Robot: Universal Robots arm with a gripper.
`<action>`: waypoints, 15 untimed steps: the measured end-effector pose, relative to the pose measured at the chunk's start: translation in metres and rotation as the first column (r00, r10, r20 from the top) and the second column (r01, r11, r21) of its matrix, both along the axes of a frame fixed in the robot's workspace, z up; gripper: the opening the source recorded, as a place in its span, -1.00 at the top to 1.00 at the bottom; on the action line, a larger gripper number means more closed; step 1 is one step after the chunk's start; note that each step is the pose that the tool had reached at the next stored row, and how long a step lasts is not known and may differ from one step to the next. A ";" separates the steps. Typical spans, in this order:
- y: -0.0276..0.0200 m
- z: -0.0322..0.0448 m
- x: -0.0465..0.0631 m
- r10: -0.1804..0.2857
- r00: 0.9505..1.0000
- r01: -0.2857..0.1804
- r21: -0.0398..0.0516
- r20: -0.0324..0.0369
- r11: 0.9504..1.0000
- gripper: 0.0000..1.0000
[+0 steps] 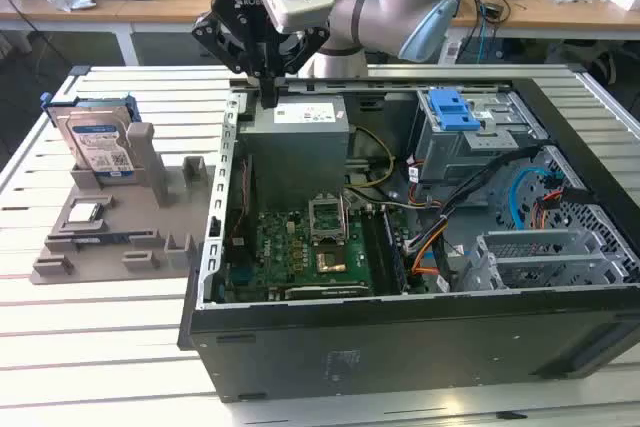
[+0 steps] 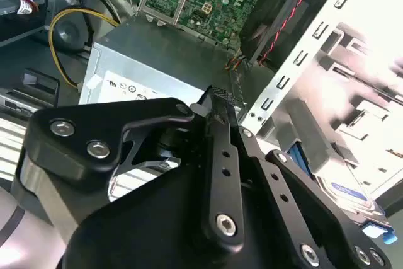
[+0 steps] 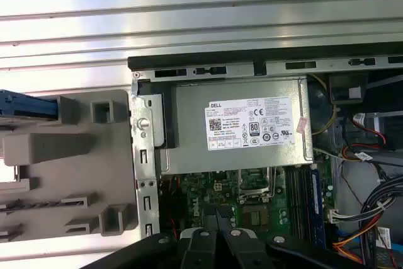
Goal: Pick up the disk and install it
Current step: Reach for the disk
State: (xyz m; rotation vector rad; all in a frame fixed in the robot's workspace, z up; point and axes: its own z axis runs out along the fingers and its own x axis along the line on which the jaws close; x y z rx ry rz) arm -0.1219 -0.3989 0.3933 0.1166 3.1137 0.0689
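Disk (image 1: 97,142) stands on edge in grey holder (image 1: 160,192) beside the case (image 1: 400,337), top likely kept free for grasping; gripper (image 1: 268,97) hangs above power supply (image 1: 300,142), well apart from disk; fingers pressed together, holding nothing.

Open black computer case (image 1: 400,337) on slatted table (image 1: 100,347). Inside: grey power supply (image 1: 300,147), green motherboard (image 1: 300,257), blue latch (image 1: 452,109) atop silver cage (image 1: 470,152). Grey holder (image 1: 130,217) beside case, exterior view's left, small chip (image 1: 85,213) on it.

The disk (image 1: 97,142) stands in the holder (image 1: 170,197) — apparently upright — at the exterior view's left of the case (image 1: 400,332).
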 end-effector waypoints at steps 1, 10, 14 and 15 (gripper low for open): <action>0.0000 0.0000 -0.001 0.000 1.000 0.000 0.000 0.000 1.000 0.80; 0.0000 0.0000 -0.024 0.000 1.000 0.000 0.000 0.000 1.000 0.80; 0.0000 0.0000 -0.039 0.000 1.000 0.000 0.000 0.000 1.000 0.80; 0.0000 0.0000 -0.048 0.000 1.000 0.000 0.000 0.000 1.000 0.80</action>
